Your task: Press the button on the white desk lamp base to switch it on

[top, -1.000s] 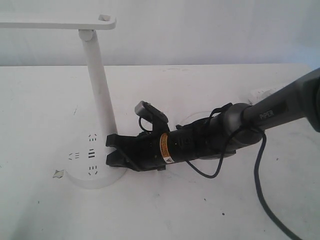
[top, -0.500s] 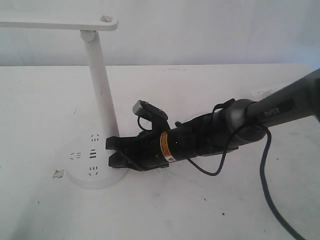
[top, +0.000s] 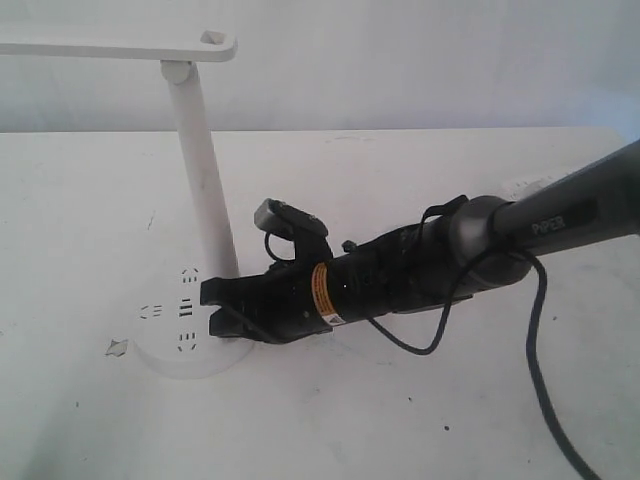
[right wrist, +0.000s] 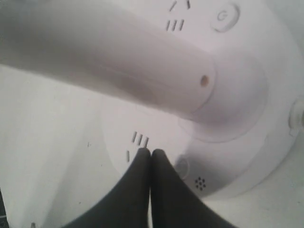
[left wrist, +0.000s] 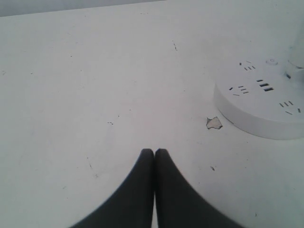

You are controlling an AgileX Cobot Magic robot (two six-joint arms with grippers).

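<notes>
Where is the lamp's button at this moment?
In the right wrist view, the button sits on the white desk lamp base, beyond the stem from the right gripper.

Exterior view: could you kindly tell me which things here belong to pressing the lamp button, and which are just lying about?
For the job:
- lamp base
- button on it
- right gripper, shut, over the base

Just lying about:
- chip on the table beside the base
- left gripper, shut, off to the side of the lamp
</notes>
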